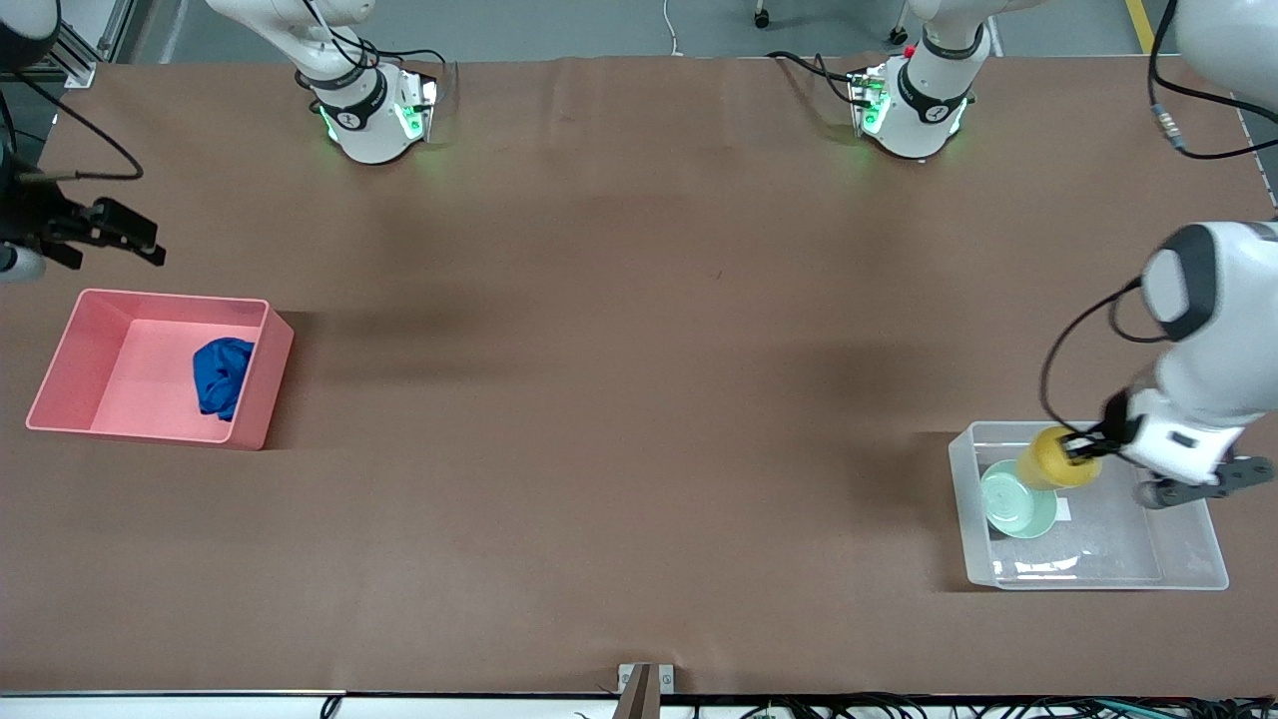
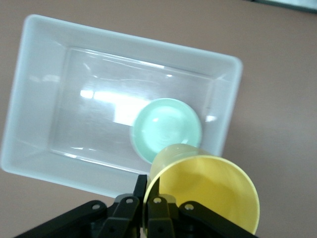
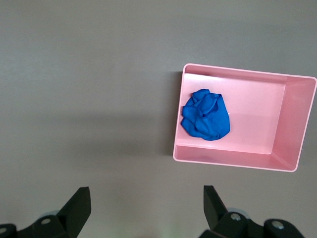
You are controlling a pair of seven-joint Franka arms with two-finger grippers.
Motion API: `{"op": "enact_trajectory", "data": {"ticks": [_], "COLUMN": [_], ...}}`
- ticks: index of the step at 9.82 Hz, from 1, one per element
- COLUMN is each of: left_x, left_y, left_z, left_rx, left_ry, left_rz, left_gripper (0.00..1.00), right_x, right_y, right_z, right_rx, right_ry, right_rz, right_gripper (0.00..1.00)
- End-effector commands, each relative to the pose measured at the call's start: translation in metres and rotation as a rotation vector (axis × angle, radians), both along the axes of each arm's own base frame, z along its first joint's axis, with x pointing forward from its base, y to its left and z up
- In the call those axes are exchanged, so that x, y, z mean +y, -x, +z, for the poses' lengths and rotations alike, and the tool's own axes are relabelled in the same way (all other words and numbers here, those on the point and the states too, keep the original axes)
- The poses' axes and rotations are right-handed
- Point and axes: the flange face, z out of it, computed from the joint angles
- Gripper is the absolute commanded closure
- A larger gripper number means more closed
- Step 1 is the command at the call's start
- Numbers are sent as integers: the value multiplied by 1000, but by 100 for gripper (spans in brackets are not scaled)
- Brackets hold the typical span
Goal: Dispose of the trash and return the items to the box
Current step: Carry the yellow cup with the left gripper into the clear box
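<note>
My left gripper [image 1: 1078,449] is shut on the rim of the yellow cup [image 1: 1050,460] and holds it tilted over the clear box [image 1: 1193,574], above the mint-green bowl [image 1: 1013,501] that lies in the box. In the left wrist view the cup [image 2: 208,191] is pinched at its rim by the left gripper [image 2: 148,191], with the bowl [image 2: 166,126] and the box [image 2: 29,94] below. The blue wad [image 1: 222,374] lies in the pink bin [image 1: 265,399]. My right gripper [image 1: 150,250] is open and empty, over the table beside the bin. The right wrist view shows the wad [image 3: 205,120] in the bin [image 3: 297,124].
The pink bin stands at the right arm's end of the table and the clear box at the left arm's end. Brown table surface [image 1: 619,399] lies between them. Both arm bases [image 1: 369,110] stand along the edge farthest from the front camera.
</note>
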Motion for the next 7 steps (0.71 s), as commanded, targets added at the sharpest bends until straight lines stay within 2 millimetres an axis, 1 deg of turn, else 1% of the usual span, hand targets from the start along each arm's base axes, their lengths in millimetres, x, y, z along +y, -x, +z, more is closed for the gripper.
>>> {"op": "enact_trajectory", "data": {"ticks": [1,2,3,4,5,6,7], "left_x": [21,28,30,32,31,31,29], "left_y": [-16,-22,-28,-34,-35,-35,-35], "left_z": [-60,-81,-95,-109,-127,-144,-151], "left_rx": [59,67,67,67,70,80,81], "left_ry": [25,37,46,52,62,71,74], "left_rz": [-45,-55,-54,-53,-52,-51,-52], "left_gripper": [100,100,100,100,100,100,100], "right_x": [2,3,6,13,21,36,39], "right_y": [10,10,9,8,7,7,7], "right_z": [16,32,44,52,55,54,54], "right_rx": [-5,-17,-32,-49,-54,-53,-50], "right_ry": [-4,-6,-5,-6,-6,-6,-6], "right_rz": [-17,-17,-12,-6,-30,-35,-41], "right_gripper": [0,0,0,0,0,0,0]}}
